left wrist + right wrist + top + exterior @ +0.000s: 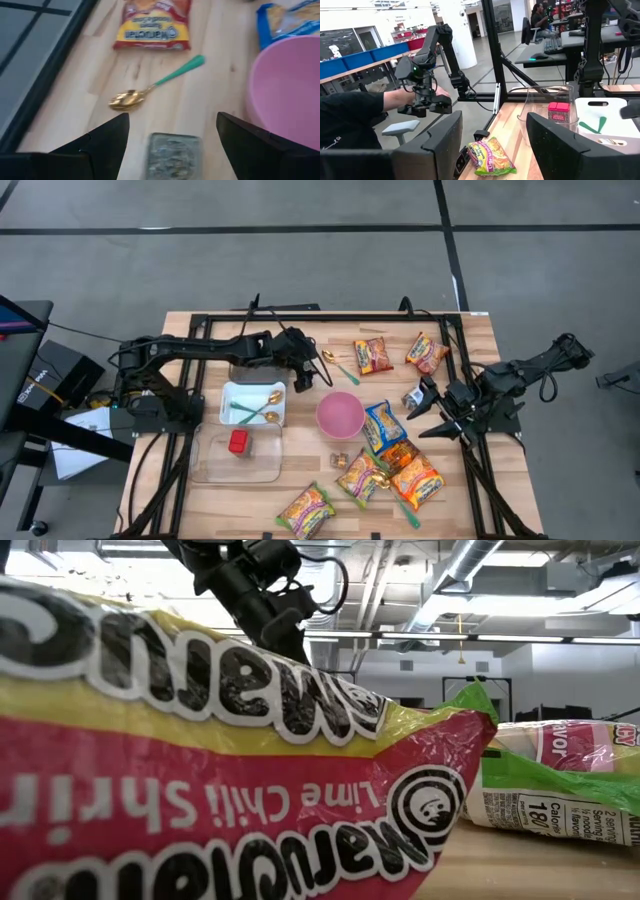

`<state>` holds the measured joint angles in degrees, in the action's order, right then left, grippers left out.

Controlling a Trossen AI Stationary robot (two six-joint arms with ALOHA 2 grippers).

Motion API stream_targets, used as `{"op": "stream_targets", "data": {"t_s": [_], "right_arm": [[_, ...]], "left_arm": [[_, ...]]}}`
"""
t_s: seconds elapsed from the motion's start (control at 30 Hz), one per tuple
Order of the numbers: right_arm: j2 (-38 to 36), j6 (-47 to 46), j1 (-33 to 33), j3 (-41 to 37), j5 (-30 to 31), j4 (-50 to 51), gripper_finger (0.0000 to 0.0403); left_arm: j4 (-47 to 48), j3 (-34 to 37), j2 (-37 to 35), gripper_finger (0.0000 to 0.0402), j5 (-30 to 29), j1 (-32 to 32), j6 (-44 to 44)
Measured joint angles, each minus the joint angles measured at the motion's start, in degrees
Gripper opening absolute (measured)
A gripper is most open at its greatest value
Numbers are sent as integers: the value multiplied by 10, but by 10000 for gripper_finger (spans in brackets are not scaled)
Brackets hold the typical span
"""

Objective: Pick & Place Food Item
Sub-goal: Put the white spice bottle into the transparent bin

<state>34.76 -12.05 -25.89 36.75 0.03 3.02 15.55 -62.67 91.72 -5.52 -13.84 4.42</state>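
Here the left pincer (171, 131) is held wide open and empty over the bench (300, 330), just above a small grey packet (172, 150) beside the pink bowl (340, 415). The right pincer (494, 140) is parted, nothing gripped, near a noodle packet (491, 157).

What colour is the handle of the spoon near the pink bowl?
Green handle, gold spoon head; clearest in the left wrist view.

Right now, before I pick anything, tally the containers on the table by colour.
pink bowl: 1
white tray: 1
clear tub: 2
Total: 4
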Motion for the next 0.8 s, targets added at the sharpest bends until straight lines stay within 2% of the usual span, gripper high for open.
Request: {"op": "stream_targets", "data": {"t_s": [0.1,0.5,0.8], "right_arm": [[0,0,0,0,0,0,215],[0,0,1,0,0,-1,215],[0,1,1,0,0,1,215]], "left_arm": [[11,0,0,303,25,-4,-9],[24,1,19,359,25,-12,-18],[30,1,45,370,26,-24,-17]]}}
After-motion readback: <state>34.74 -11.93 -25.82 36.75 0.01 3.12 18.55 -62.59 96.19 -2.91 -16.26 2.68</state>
